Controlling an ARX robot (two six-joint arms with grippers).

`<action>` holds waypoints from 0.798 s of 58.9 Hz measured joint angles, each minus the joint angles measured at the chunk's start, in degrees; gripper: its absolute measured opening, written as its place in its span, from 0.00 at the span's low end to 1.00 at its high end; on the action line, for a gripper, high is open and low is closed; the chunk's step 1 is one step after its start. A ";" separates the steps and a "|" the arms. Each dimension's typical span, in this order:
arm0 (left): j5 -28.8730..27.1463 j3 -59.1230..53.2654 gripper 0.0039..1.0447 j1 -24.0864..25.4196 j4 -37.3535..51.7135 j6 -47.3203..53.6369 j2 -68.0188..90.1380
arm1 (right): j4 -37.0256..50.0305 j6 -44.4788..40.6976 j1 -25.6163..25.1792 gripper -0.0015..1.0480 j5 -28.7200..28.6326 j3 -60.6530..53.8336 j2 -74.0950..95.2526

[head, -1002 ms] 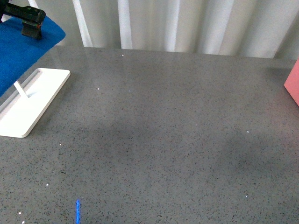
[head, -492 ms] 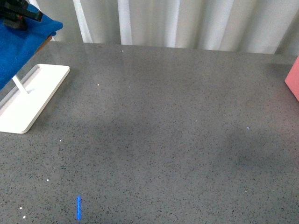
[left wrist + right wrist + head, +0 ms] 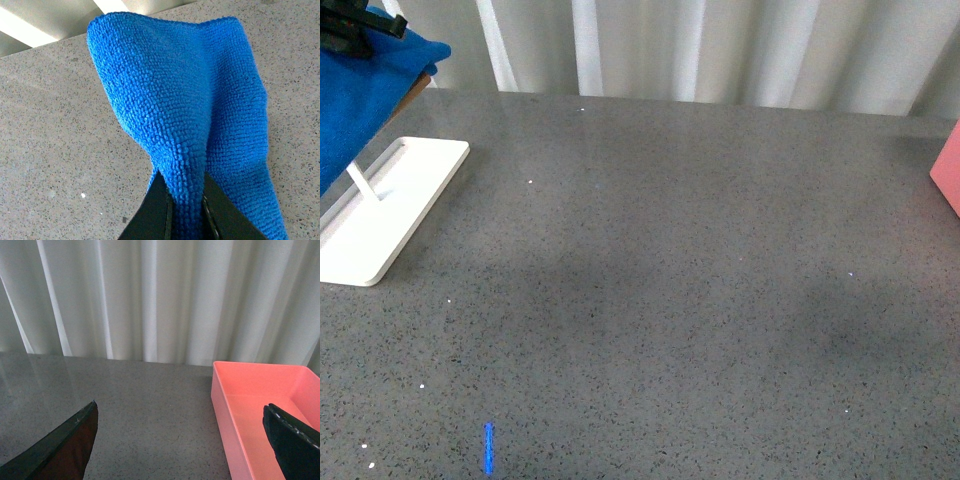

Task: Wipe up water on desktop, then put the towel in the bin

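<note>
- Plainly, the left hand [image 3: 185, 202] is pinching the towel [image 3: 190, 100]: its two dark fingers [image 3: 157, 210] press a fold of the blue terry between them.
- In the front view the towel hangs at the far left corner, raised above the white rack base [image 3: 390, 205] and running out of the frame's left edge.
- The rack base lies flat on the worktop [image 3: 670, 280], near its left side.
- The right hand [image 3: 180, 409] is spread wide with nothing between its fingers, above the worktop and just beside the bin [image 3: 260, 400].
- The bin stands at the worktop's right edge, well apart from the towel; the part of its inside that shows is bare pink.
- A pale curtain [image 3: 720, 50] hangs behind the far edge.
- A short blue streak [image 3: 488, 448] shows on the near worktop.
</note>
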 joint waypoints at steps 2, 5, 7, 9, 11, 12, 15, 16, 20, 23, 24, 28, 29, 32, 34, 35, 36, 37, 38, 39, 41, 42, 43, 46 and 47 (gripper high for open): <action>0.09 0.15 0.05 0.09 -0.31 0.00 -0.35 | 0.00 0.02 0.00 0.93 0.00 0.00 0.00; 0.44 0.57 0.05 0.20 -0.92 -0.02 -1.09 | 0.00 0.00 0.00 0.93 0.00 0.00 0.00; 1.01 1.14 0.05 0.28 -1.51 -0.02 -1.81 | 0.00 0.00 0.00 0.93 -0.02 0.00 0.00; 1.44 1.55 0.05 0.35 -1.75 -0.04 -2.38 | 0.00 0.00 0.00 0.93 -0.02 0.00 0.00; 1.73 1.99 0.05 0.39 -1.99 -0.04 -3.04 | 0.00 0.00 0.00 0.93 -0.02 0.00 0.00; 1.97 2.23 0.05 0.42 -2.21 -0.04 -3.65 | 0.00 0.02 0.00 0.93 -0.02 0.00 0.00; 2.54 2.91 0.05 0.42 -2.75 -0.22 -4.74 | 0.00 0.00 0.00 0.93 -0.02 0.00 0.00; 2.86 3.19 0.05 0.42 -2.95 -0.26 -5.16 | 0.00 0.02 0.00 0.93 0.00 0.00 0.00; 5.25 4.92 0.05 0.33 -4.20 -1.75 -7.76 | 0.00 0.00 0.00 0.93 -0.02 0.00 0.00; 8.02 5.64 0.05 -0.22 -4.33 -3.63 -10.08 | 0.00 0.00 0.00 0.93 -0.02 0.00 0.00; 8.70 5.66 0.05 -0.50 -4.31 -4.33 -10.84 | 0.00 0.02 0.00 0.93 -0.02 0.00 0.00; 11.93 5.20 0.05 -1.99 -3.45 -6.36 -14.01 | 0.00 0.00 0.00 0.93 -0.02 0.00 0.00; 12.39 4.98 0.05 -2.27 -3.19 -6.82 -14.56 | 0.00 0.02 0.00 0.93 -0.02 0.00 0.00; 14.69 3.41 0.05 -3.91 -1.55 -8.15 -17.38 | 0.00 0.02 0.00 0.93 -0.02 0.00 0.00; 16.00 2.19 0.05 -5.03 -0.31 -9.11 -19.17 | 0.00 0.00 0.00 0.93 -0.02 0.00 0.00; 17.07 1.25 0.05 -5.88 0.68 -9.81 -20.46 | 0.00 0.00 0.00 0.93 -0.02 0.00 0.00; 17.62 0.79 0.05 -6.29 1.18 -10.45 -21.09 | 0.00 0.00 0.00 0.93 -0.02 0.00 0.00; 18.49 -0.28 0.05 -7.15 2.27 -11.04 -22.38 | 0.00 0.00 0.00 0.93 -0.02 0.00 0.00; 19.47 -0.81 0.05 -7.56 2.82 -11.69 -22.99 | 0.00 0.02 0.00 0.93 -0.02 0.00 0.00; 20.65 -1.97 0.05 -8.41 3.98 -12.39 -24.20 | 0.00 0.00 0.00 0.93 0.00 0.00 0.00; 23.12 -4.66 0.05 -10.58 6.23 -14.93 -27.08 | 0.00 0.00 0.00 0.93 0.00 0.00 0.00; 24.00 -5.75 0.05 -11.50 7.06 -15.78 -28.06 | 0.00 0.00 0.00 0.93 0.00 0.00 0.00; 24.74 -6.95 0.05 -12.46 7.96 -16.39 -29.09 | 0.00 0.00 0.00 0.93 0.00 0.00 0.00; 26.23 -9.92 0.05 -14.75 10.14 -18.56 -31.19 | 0.00 0.00 0.00 0.93 -0.02 0.00 0.00; 26.29 -10.54 0.05 -15.17 10.36 -18.71 -31.54 | 0.00 0.00 0.00 0.93 0.00 0.00 0.00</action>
